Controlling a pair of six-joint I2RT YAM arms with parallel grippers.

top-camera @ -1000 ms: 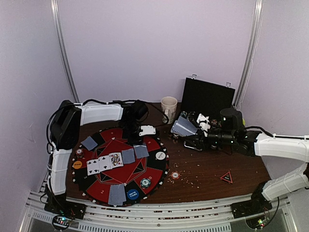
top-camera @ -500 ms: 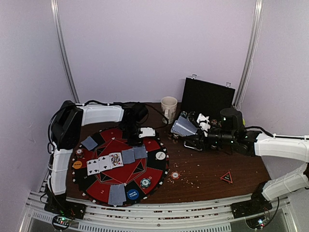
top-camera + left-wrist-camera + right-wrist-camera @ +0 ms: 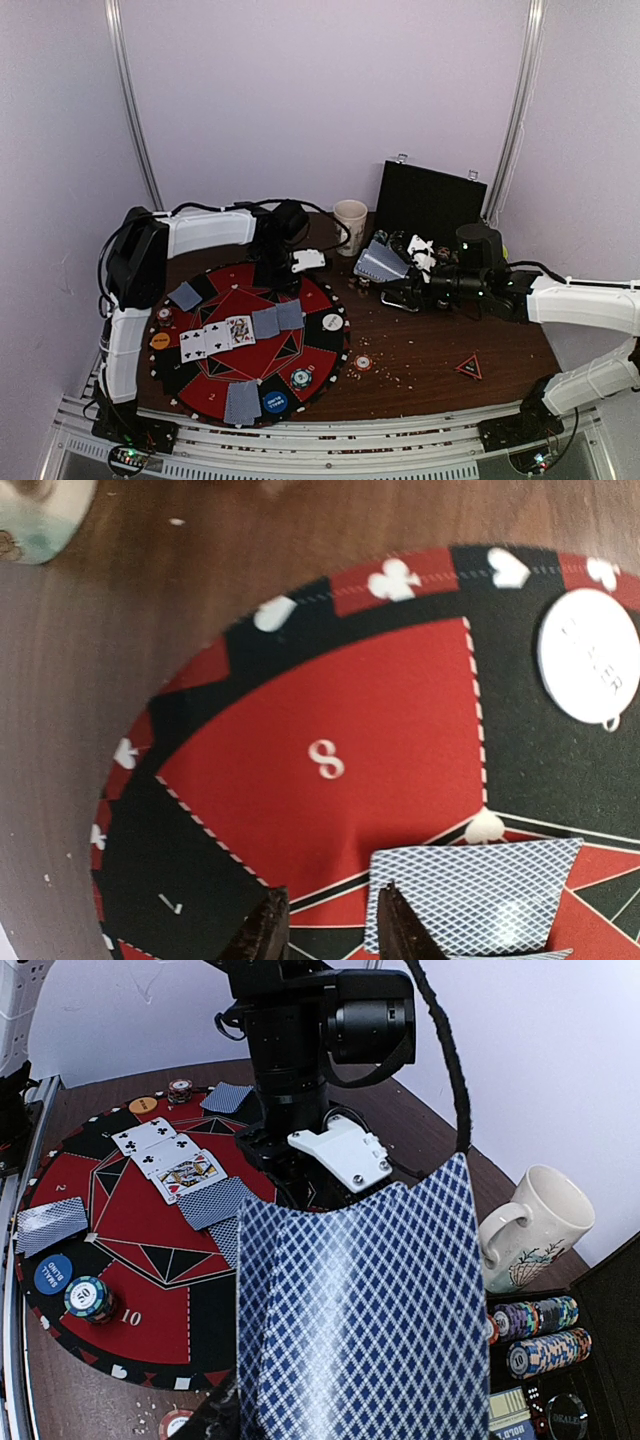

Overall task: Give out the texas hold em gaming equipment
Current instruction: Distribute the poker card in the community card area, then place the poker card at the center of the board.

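1. On the round red-and-black mat [image 3: 250, 362] I count three face-up cards [image 3: 215, 338]. Two face-down cards [image 3: 278, 319] continue their row. There is a far-left lot [image 3: 185, 295] and a near-rim lot [image 3: 242, 402], both face down.
2. There are three button discs: white disc [image 3: 332, 322], blue disc [image 3: 274, 402] and orange disc [image 3: 160, 340].
3. I count two stacks of striped chips on the mat, one [image 3: 165, 316] of them beside the orange disc, and one [image 3: 362, 362] loose chip on bare wood just off it.
4. I cannot tell whether the rim lots are single cards or pairs. The chip stacks [image 3: 535, 1317] in the black case [image 3: 430, 205] are partly cut off.
5. The left gripper [image 3: 328, 930] hangs over the mat with its jaws apart and nothing between them.
6. The right gripper [image 3: 398, 272] pinches a stack of cards [image 3: 360, 1300] with grey-blue lattice backs. It holds them up near the cream mug [image 3: 350, 222], and they block much of its own view.
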